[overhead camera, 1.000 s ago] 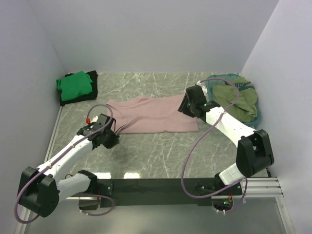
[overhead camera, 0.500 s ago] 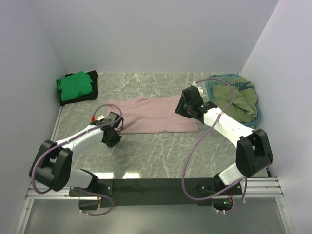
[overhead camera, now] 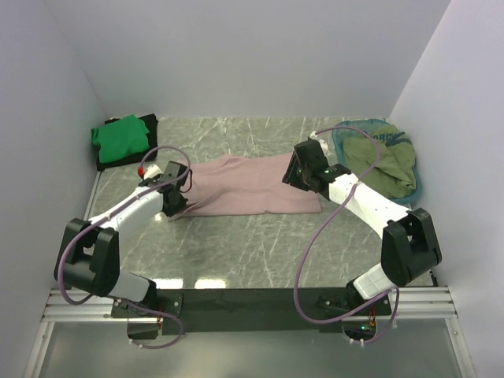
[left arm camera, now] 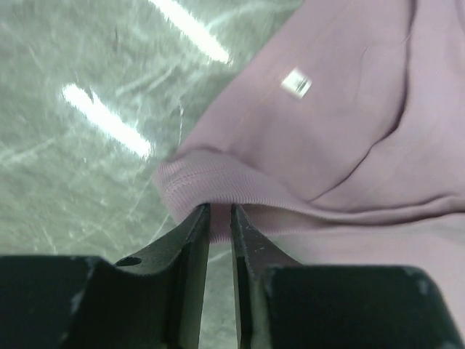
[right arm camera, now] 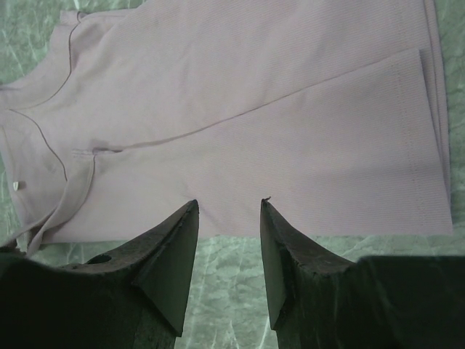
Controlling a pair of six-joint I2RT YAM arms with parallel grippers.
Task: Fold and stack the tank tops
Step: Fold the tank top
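The dusty pink tank top (overhead camera: pixel 252 185) lies flat across the middle of the table, straps to the left. My left gripper (overhead camera: pixel 179 191) is at its left end. In the left wrist view (left arm camera: pixel 220 208) its jaws are nearly closed, just short of the ribbed edge of the pink top (left arm camera: pixel 349 109). My right gripper (overhead camera: pixel 293 175) hovers open over the top's right end. In the right wrist view (right arm camera: pixel 229 203) its fingers frame the hem of the pink top (right arm camera: pixel 254 123). A bright green top (overhead camera: pixel 120 135) lies folded on a black top (overhead camera: pixel 150 150) at the far left. An olive top (overhead camera: pixel 382 161) lies in the basket.
The teal oval basket (overhead camera: pixel 416 187) stands at the far right against the wall. White walls close in the table on the left, back and right. A black rail (overhead camera: pixel 260 299) with the arm bases runs along the near edge.
My left gripper has swung from in front of the straps back and left to the pink top's left edge. The right gripper shifted slightly left, then stayed still.
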